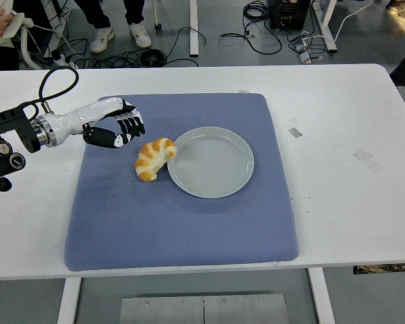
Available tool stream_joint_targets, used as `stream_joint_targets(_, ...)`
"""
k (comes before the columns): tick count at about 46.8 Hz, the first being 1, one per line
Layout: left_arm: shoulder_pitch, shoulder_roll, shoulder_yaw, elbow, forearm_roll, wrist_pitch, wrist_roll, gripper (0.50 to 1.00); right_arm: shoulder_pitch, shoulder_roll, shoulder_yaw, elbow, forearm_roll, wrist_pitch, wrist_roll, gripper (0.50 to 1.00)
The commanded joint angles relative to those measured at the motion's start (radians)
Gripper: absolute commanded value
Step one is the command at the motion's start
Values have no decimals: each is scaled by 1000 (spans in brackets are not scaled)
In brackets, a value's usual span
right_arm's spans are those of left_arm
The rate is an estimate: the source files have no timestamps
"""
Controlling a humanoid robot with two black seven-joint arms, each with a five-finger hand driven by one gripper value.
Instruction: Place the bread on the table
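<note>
A golden croissant-shaped bread [152, 159] lies on the blue mat [182, 216], its right end touching the left rim of the grey plate [210, 162]. My left hand [120, 128] hovers up and to the left of the bread, clear of it, with its fingers relaxed and nothing in them. The left arm comes in from the left edge over the white table [344, 135]. The right arm is out of view.
The plate holds nothing. Small tape marks [294, 131] lie on the table right of the mat. People's legs and cables [148, 57] show on the floor beyond the far edge.
</note>
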Motion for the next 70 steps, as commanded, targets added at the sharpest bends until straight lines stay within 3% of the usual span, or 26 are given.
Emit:
stream_joint_targets(1, 0, 5, -3, -3, -20, 0, 3, 781, 0, 0, 0, 0, 0, 0, 0, 1000)
stream_joint_targets(8, 14, 20, -46, -9, -121, 4, 2, 817, 0, 0, 0, 0, 0, 0, 0, 1000)
stream_joint_targets(19, 50, 23, -83, -32, -145, 6, 2, 824, 0, 0, 0, 0, 0, 0, 0, 1000)
stream_joint_targets(30, 185, 17, -141, -78, -164, 29, 3, 849, 0, 0, 0, 0, 0, 0, 0, 1000)
stream_joint_targets(47, 192, 41, -141, -76, -168, 29, 5, 849, 0, 0, 0, 0, 0, 0, 0, 1000)
stream_joint_targets(70, 239, 15, -142, -72, -168, 52, 5, 866, 0, 0, 0, 0, 0, 0, 0, 1000)
